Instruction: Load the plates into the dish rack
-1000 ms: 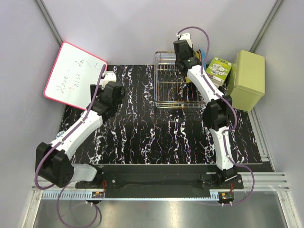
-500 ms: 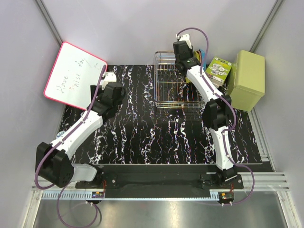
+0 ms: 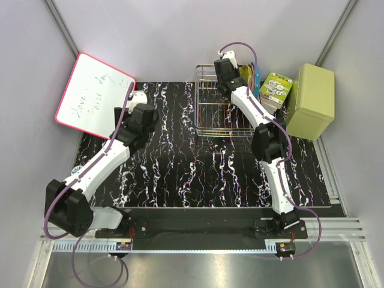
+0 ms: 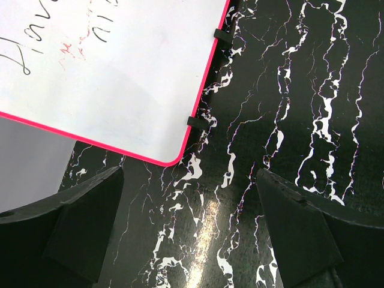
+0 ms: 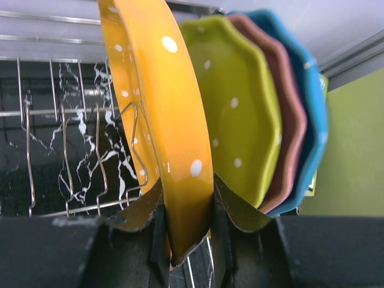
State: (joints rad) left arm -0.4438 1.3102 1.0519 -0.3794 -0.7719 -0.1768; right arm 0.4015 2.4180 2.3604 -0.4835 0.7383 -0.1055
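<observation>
Orange plate (image 5: 162,120) upright on edge, pinched in the right claw (image 5: 187,234) over the dish rack's (image 3: 198,111) far right corner; left claw (image 4: 192,198) spread, well apart.

Four plates (image 5: 240,120), one rack (image 3: 211,128), one whiteboard (image 3: 90,96)

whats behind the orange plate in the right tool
The lime green plate, then pink plate and blue plate, all on edge. The right tool hides their lower edges.

On black marbled table (image 3: 180,174): dish rack (image 3: 210,115)
</observation>
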